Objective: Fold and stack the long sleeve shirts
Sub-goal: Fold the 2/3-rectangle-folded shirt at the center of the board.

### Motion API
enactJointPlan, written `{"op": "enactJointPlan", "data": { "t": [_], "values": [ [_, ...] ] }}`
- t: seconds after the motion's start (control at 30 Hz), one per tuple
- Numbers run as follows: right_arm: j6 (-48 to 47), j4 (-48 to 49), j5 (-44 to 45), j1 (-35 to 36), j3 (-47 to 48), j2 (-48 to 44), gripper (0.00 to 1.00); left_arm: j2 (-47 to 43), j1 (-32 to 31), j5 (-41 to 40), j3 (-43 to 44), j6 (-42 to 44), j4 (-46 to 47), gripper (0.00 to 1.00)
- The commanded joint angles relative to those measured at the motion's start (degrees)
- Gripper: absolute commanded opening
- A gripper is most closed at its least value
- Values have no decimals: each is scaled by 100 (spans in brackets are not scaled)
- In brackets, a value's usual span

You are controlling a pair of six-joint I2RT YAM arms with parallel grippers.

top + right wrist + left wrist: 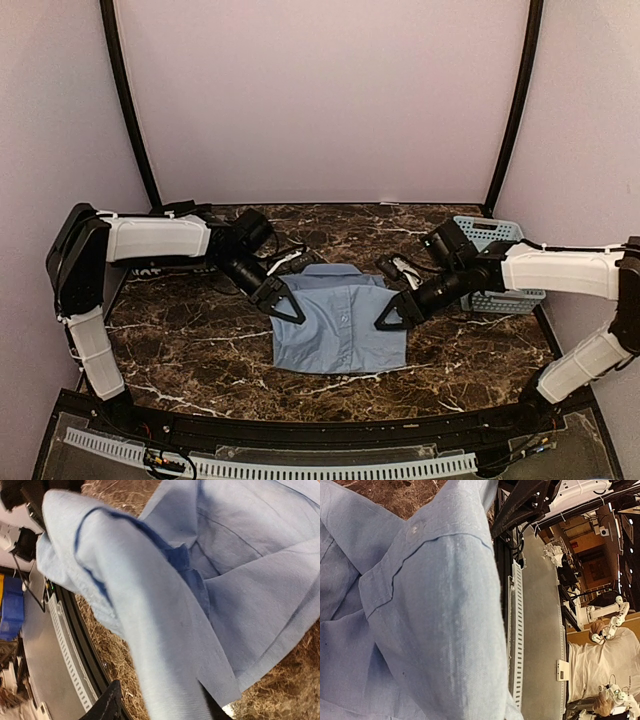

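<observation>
Left gripper [284, 306] clamped on the left edge of the light blue shirt [338, 335]. Right gripper [393, 316] jaws parted, sleeve cloth lying loose between them. Shirt sits in the middle of the table [190, 350], collar far, sides tucked in. Step looks like the body fold. To do it well: lay the lifted cloth flat over the body, keep edges parallel, release low, back out without dragging cloth.

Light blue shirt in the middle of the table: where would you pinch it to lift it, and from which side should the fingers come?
Probably its two side edges just below the shoulders, approached from left and right together. The light blue shirt is partly lifted off the table, collar at the far end, no sleeves spread out, so those straight edges are the easiest cloth to pinch.
</observation>
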Motion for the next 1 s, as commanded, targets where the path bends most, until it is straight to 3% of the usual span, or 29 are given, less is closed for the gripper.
{"op": "enactJointPlan", "data": {
  "t": [0.0,0.1,0.23,0.3,0.37,0.67,0.8,0.97],
  "values": [
    [-96,1148,-834,-52,-265,-193,32,-28,68,301,13,3,104,5],
    [-85,1388,-991,-91,-348,-82,0,-164,73,62,-202,-203,429,12],
    [-129,1378,-1151,-116,-315,124,0,-479,202,-81,-510,-528,1052,25],
    [-149,1292,-1225,-145,-263,148,0,-621,294,-80,-664,-709,1418,42],
    [-117,1247,-1339,-196,-199,143,0,-702,346,-90,-760,-816,1551,51],
    [148,1092,-1710,-468,57,178,0,-1109,489,-200,-1547,-1673,2665,59],
    [153,1078,-1809,-584,63,236,0,-1392,504,-187,-1970,-2166,3487,62],
    [285,1261,-1985,-651,29,272,0,-1580,513,-336,-2539,-2755,4741,73]
  ]
}}
